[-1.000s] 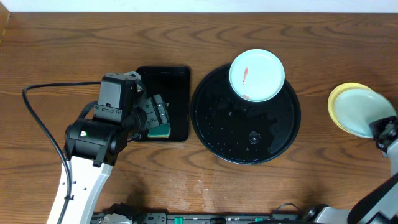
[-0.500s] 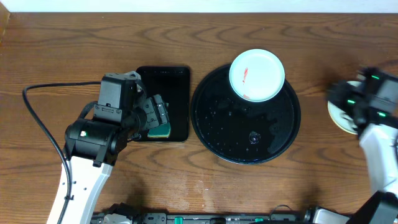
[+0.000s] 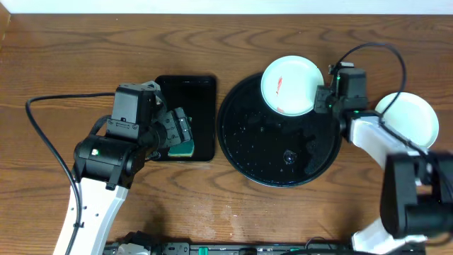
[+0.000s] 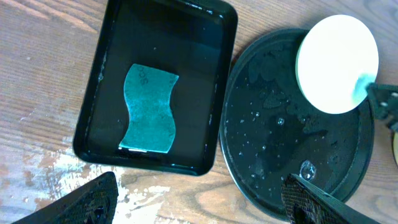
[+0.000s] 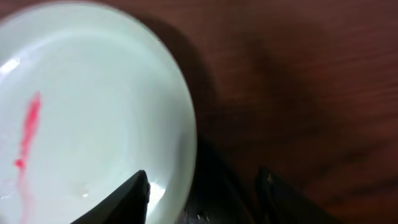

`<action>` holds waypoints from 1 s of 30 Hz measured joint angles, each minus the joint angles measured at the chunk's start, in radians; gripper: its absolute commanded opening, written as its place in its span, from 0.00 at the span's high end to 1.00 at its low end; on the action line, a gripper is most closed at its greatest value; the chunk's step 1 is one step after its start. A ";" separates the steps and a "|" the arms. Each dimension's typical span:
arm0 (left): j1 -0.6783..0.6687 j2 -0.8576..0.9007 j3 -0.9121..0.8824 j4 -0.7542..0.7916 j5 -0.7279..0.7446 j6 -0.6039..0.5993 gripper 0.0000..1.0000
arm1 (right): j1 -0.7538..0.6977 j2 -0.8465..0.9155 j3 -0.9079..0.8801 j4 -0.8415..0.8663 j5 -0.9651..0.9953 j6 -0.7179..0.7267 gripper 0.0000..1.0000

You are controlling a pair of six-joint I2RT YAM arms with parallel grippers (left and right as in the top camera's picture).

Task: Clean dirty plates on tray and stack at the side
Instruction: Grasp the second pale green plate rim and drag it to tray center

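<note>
Right tool [image 3: 325, 99]: swung over from the stack [image 3: 409, 120], jaws wide, now at the rim of the plate [image 3: 294, 88].
left tool [image 4: 199, 196]: wide too, unmoved above the sponge [image 4: 148, 109].
tray [image 3: 311, 163]: wet, one plate left.
stack: on the tabletop [image 3: 85, 42], right of the tray.
plate: tray's far edge, red smear [image 3: 278, 85] showing, so cleaning looks next.
</note>
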 measured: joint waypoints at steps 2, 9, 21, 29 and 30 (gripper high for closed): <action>0.000 0.000 0.000 0.000 0.000 0.000 0.15 | 0.000 0.062 0.000 0.050 -0.020 0.005 0.91; 0.000 0.000 0.000 -0.001 0.000 0.000 0.15 | 0.002 0.097 0.016 0.021 -0.068 0.055 0.99; 0.000 0.001 0.000 -0.001 0.000 0.000 0.15 | 0.034 -0.282 0.002 -0.557 -0.059 0.118 0.99; 0.000 0.001 0.000 -0.001 0.000 0.000 0.15 | 0.123 -0.312 -0.051 -0.721 -0.060 0.349 0.99; 0.000 0.001 0.000 -0.001 0.000 0.000 0.15 | 0.128 -0.311 -0.063 -0.708 -0.060 0.372 0.99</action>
